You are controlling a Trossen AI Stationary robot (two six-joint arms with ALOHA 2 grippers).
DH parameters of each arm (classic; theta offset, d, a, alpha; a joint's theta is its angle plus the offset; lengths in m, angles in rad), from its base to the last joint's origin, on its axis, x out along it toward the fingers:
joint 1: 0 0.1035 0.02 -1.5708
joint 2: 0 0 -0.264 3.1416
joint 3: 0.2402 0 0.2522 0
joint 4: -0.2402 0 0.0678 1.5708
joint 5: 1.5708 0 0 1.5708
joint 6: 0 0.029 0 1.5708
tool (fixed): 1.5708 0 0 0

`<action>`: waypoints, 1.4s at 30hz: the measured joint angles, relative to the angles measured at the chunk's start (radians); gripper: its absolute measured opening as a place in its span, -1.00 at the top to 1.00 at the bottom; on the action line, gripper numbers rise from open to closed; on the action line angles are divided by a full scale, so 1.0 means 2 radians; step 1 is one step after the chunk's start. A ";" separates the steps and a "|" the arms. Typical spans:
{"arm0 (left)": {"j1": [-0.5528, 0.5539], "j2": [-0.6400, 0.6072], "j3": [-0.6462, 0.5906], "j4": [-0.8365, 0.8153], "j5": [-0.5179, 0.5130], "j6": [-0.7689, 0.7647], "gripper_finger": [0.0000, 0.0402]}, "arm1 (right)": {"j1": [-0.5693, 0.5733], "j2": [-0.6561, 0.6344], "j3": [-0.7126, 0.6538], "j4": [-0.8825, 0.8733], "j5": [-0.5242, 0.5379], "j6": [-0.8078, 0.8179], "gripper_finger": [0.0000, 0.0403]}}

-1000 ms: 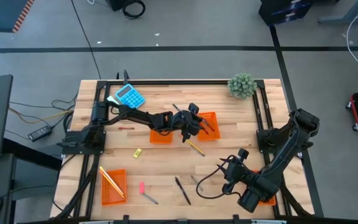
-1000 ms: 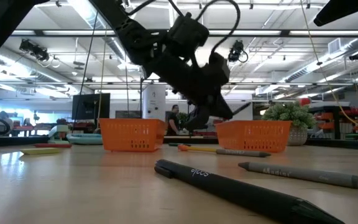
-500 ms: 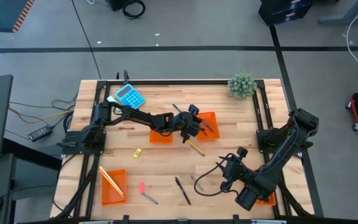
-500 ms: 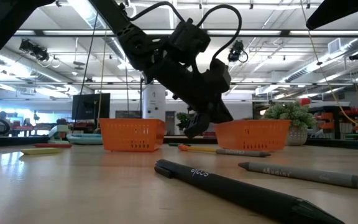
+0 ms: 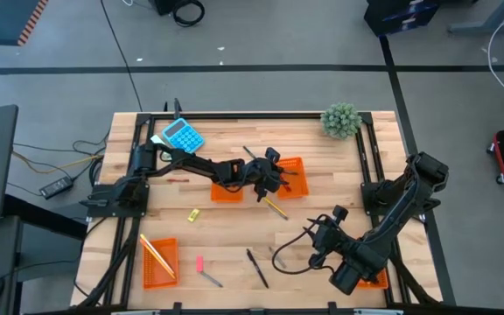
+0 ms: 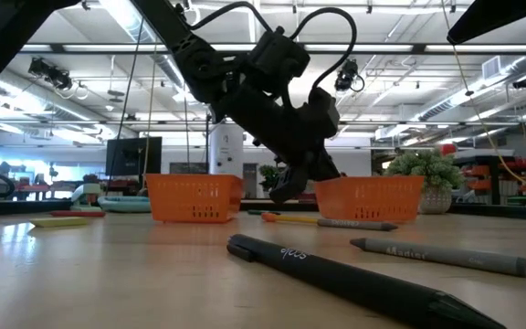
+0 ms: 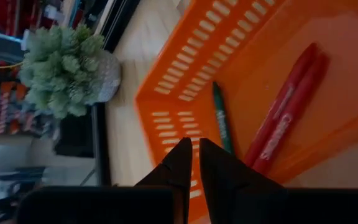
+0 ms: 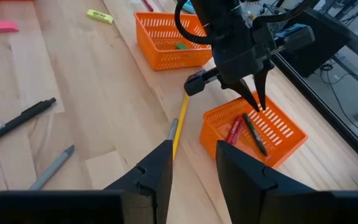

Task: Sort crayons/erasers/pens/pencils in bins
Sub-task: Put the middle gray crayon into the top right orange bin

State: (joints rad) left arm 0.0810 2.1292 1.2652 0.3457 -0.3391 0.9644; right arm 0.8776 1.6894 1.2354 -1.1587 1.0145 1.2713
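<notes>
The left tool (image 5: 272,171), fingers nearly together and empty, hangs over the near rim of the crayon bin (image 5: 297,178), which holds two red crayons (image 7: 289,107) and a green one. A yellow pencil (image 5: 276,207) lies on the bench just beside it, long axis diagonal, closer to this arm. The right tool (image 8: 189,163), jaws apart, waits near the front edge.
</notes>
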 joint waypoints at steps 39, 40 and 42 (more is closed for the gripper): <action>-0.084 -0.379 -0.222 -0.013 0.148 -0.308 0.94 | -0.084 0.000 -0.060 0.196 0.023 -0.133 0.36; -0.085 -0.396 -0.241 0.020 0.147 -0.313 0.93 | -0.095 0.000 -0.062 0.212 0.007 -0.148 0.36; -0.085 -0.429 -0.276 0.083 0.147 -0.330 0.91 | -0.123 0.000 -0.064 0.263 -0.032 -0.197 0.36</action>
State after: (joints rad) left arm -0.0891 1.2704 0.7122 0.5115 -0.0460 0.3050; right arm 0.6321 1.6901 1.1069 -0.6332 0.9510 0.8778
